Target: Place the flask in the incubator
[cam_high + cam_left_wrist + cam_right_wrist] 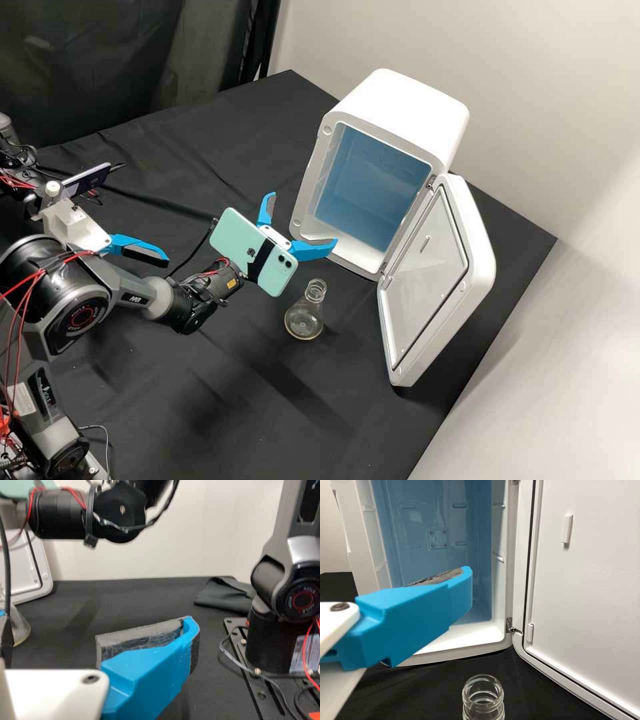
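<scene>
An empty clear glass flask stands upright on the black bench, just in front of the white incubator. The incubator's door is swung wide open, and its blue chamber holds nothing. My right gripper hangs open a little above and behind the flask, level with the incubator's opening. In the right wrist view, one blue finger points at the chamber, with the flask's mouth below it. My left gripper is far left of the flask, open and empty, with its finger over bare bench.
A mint-green phone is strapped to the right arm's wrist. A second phone sits on the left arm. The bench edge runs close behind the open door. A dark cloth and an arm base sit on the bench.
</scene>
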